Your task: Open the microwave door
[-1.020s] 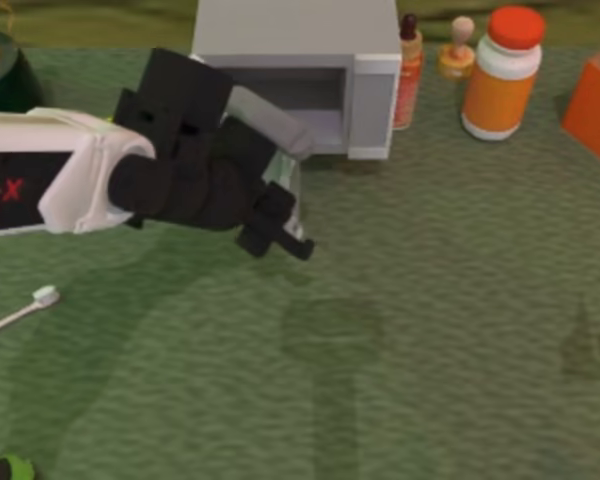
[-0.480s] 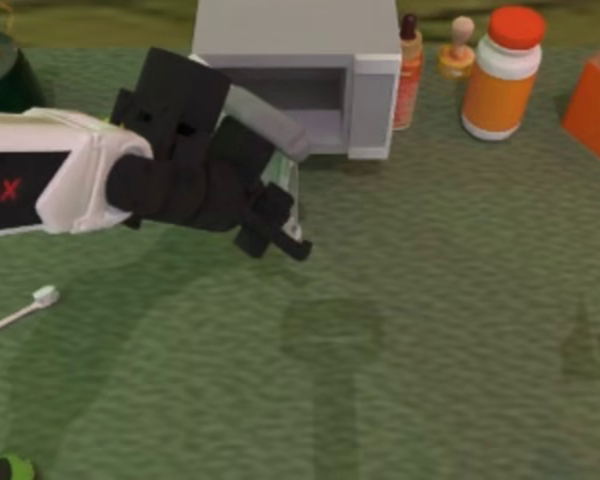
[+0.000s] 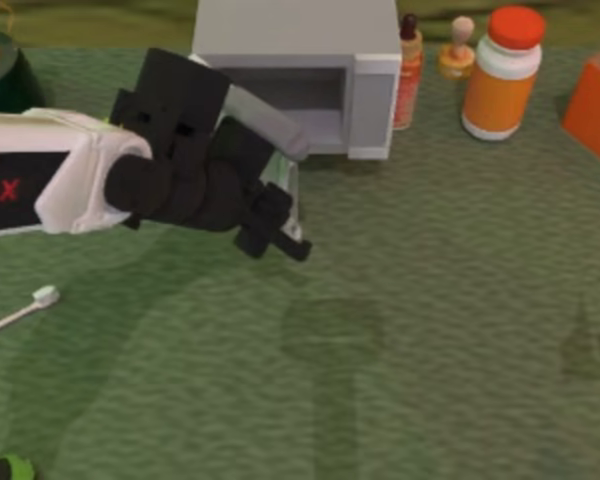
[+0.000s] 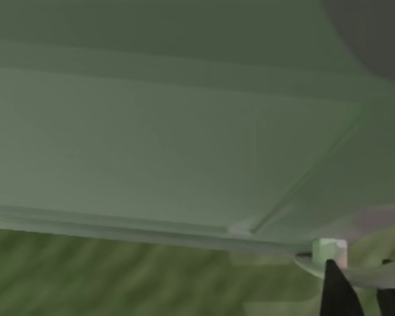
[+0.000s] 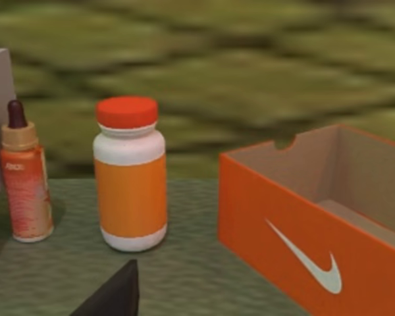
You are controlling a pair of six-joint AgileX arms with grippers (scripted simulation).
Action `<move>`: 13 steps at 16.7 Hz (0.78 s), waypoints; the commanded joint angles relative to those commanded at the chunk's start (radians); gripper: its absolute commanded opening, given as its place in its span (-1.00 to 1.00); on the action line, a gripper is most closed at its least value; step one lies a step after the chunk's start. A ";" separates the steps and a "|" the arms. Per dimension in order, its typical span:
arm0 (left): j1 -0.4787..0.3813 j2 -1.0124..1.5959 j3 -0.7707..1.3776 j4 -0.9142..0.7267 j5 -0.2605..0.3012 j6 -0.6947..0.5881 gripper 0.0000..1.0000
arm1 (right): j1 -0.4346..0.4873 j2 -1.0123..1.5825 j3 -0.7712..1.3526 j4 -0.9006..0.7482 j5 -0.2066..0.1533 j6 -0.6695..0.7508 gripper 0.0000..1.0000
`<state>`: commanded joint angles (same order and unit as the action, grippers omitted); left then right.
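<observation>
The left claw [image 3: 280, 236], closed on the microwave door [image 3: 270, 122] at its handle edge near the desk's far edge, should pull along the hinge's arc, never straight.

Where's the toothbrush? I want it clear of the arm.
In the top view the toothbrush lies at the table's left edge, just below the left arm, apart from it.

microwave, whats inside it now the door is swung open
The microwave cavity shows only bare grey walls and floor, nothing on them. Its left part is hidden behind the left gripper and the open microwave door.
</observation>
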<state>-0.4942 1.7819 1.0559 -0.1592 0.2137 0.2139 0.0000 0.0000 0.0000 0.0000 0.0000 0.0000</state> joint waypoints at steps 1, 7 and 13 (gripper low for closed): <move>0.000 0.000 0.000 0.000 0.000 0.000 -1.00 | 0.000 0.000 0.000 0.000 0.000 0.000 1.00; 0.000 0.000 0.000 0.000 0.000 0.000 -1.00 | 0.000 0.000 0.000 0.000 0.000 0.000 1.00; 0.008 -0.006 -0.007 -0.007 0.026 0.025 -1.00 | 0.000 0.000 0.000 0.000 0.000 0.000 1.00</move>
<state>-0.4860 1.7758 1.0486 -0.1663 0.2396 0.2390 0.0000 0.0000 0.0000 0.0000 0.0000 0.0000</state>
